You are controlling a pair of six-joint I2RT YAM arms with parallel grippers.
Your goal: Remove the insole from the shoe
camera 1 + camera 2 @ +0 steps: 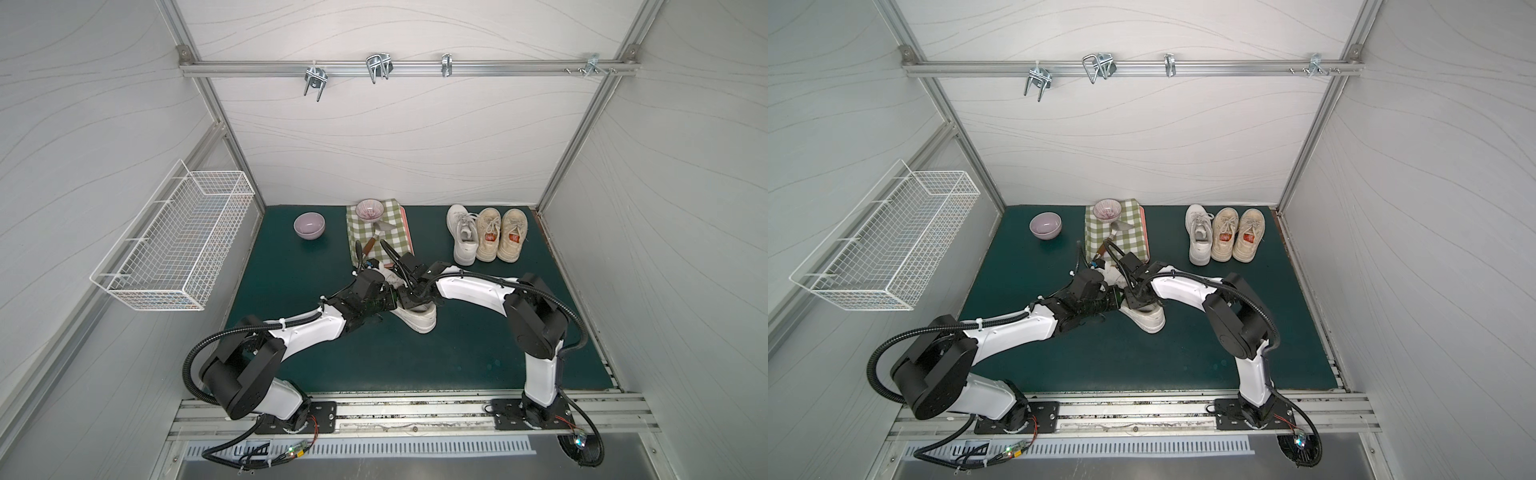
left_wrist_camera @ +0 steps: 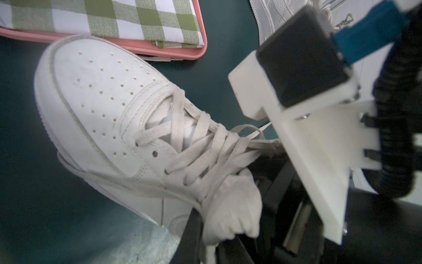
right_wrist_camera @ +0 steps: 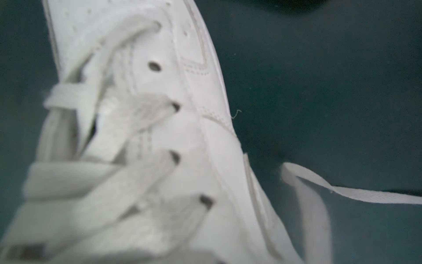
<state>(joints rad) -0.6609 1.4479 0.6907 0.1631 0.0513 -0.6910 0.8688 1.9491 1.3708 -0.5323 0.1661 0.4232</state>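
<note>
At the middle of the green surface, the left gripper is pinched together on the tongue at the opening of the white shoe, steadying it. The right gripper dips into that opening from above. Its jaws are hidden, so whether they are apart or together cannot be told. The insole is out of sight, presumably inside the shoe. It is likely light, thin and floppy, perhaps lightly stuck down, so its heel edge looks the sensible place to pinch and peel. The loose laces could snag. Just beyond the toe lies a pink tray.
</note>
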